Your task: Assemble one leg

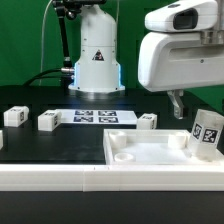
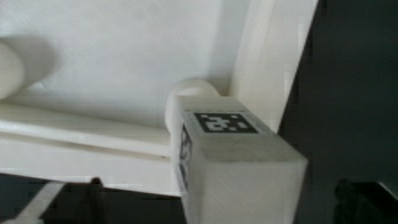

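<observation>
The leg [image 1: 207, 133] is a small white block with black-and-white tags. It stands slightly tilted at the front right corner of the large white panel [image 1: 150, 150]. In the wrist view the leg [image 2: 231, 150] runs from between my fingers down to the panel's rim [image 2: 267, 60], and its far end touches the panel's corner. My gripper [image 1: 195, 110] hangs over the leg's top. In the wrist view my gripper [image 2: 217, 196] is open: both dark fingertips [image 2: 89, 195] stand clear of the leg's sides.
Four more legs lie at the back: three at the exterior view's left [image 1: 15, 116] [image 1: 48, 121] and one near the middle [image 1: 147, 121]. The marker board [image 1: 95, 117] lies before the robot base [image 1: 97, 55]. A white wall [image 1: 60, 175] runs along the front.
</observation>
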{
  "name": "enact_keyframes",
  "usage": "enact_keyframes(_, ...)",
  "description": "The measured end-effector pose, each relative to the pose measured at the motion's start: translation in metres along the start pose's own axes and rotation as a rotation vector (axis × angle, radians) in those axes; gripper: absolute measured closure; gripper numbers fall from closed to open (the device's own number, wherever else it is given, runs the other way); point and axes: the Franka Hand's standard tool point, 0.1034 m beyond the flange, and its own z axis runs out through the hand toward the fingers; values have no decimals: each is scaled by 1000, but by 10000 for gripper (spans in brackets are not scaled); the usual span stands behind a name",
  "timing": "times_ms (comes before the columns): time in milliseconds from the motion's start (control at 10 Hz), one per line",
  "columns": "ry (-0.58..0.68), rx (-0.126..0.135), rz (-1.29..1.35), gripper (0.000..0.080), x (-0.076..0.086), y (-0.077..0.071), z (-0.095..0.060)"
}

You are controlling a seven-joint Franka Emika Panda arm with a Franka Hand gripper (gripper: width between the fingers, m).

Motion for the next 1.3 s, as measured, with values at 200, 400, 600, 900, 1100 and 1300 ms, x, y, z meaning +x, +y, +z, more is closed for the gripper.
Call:
enact_keyframes(200,22,-2,-1,151,1,0,2)
enact_keyframes(400,22,-2,-1,438,1,0,2)
enact_keyframes(600,23,-2,0,512,2,0,2)
enact_keyframes(900,24,-2,24,511,2,0,2)
enact_keyframes(1100,27,-1,65,511,2,0,2)
enact_keyframes(1300,46,1,272,511,3,3,2)
